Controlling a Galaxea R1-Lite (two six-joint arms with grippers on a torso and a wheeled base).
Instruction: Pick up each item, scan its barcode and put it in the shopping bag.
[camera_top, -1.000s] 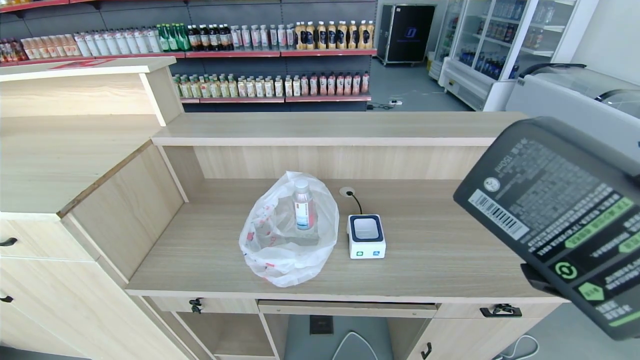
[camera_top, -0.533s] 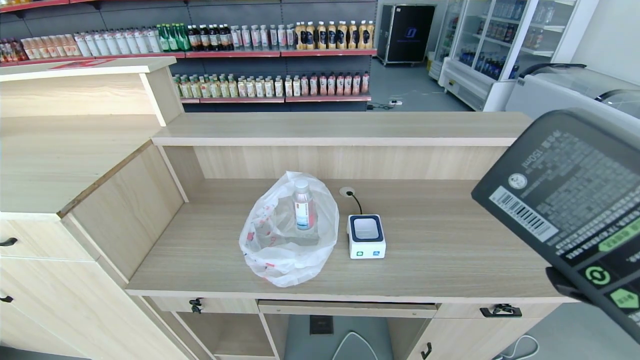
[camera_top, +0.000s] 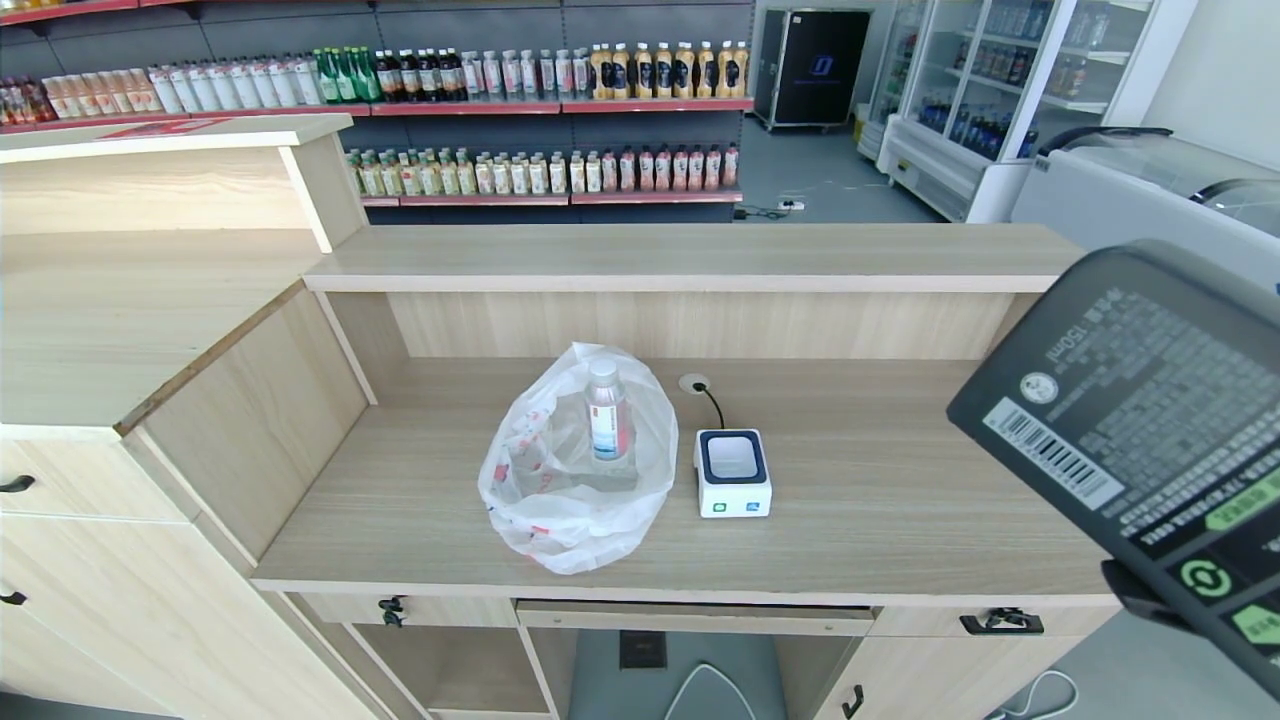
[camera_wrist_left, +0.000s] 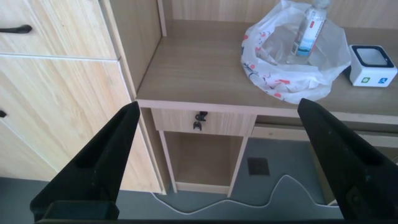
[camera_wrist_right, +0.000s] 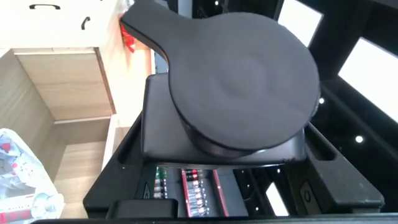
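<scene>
Right gripper clamped on black container at right edge, left gripper apart; barcode turned upward, well off scanner, misread risk.

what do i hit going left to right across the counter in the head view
shopping bag → scanner → black item, held up off the counter at the right edge

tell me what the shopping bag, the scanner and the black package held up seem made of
The shopping bag: thin translucent plastic film, crinkled; the bottle shows through. The scanner: hard white plastic, smooth, with a glossy dark window, possibly glass. The black package: looks like matte plastic or coated card; printed surface, can't tell which.
</scene>
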